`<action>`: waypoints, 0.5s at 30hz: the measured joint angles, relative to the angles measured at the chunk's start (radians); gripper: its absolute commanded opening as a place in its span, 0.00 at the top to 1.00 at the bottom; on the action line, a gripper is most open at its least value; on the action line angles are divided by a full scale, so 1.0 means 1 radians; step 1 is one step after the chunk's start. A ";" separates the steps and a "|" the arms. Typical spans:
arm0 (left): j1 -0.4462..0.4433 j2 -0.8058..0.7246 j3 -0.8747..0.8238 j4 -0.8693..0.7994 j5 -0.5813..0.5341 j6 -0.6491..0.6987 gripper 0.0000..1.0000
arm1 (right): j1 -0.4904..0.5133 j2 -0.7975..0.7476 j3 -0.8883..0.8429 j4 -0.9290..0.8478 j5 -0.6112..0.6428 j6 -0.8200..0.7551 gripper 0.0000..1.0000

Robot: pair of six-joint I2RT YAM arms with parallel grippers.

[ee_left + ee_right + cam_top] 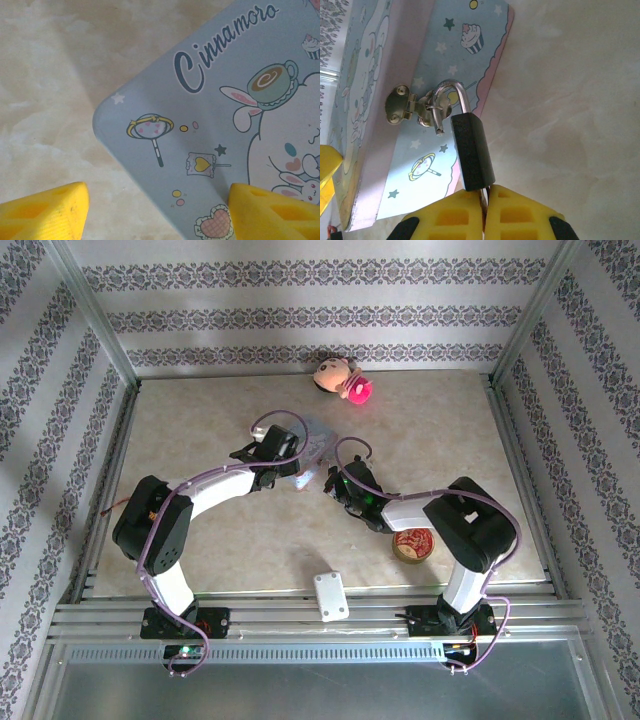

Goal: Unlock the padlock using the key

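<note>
The pale-blue cartoon tin lies on the marble table, in the top view between the two arms. From its metal hasp hangs the small dark padlock. One end of its thin shackle stands free of the body. My right gripper is shut on the key, a thin sliver going into the padlock's underside. My left gripper is open above a corner of the tin's lid, one yellow finger over the table, the other over the lid.
A round red tin sits beside the right arm's elbow. A white rectangular piece lies at the near edge. A doll head with a pink toy rests by the back wall. Metal rails border the table.
</note>
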 measured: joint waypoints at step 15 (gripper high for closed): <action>0.000 -0.010 -0.015 0.003 0.004 -0.002 0.21 | 0.000 0.056 -0.002 0.082 0.003 0.034 1.00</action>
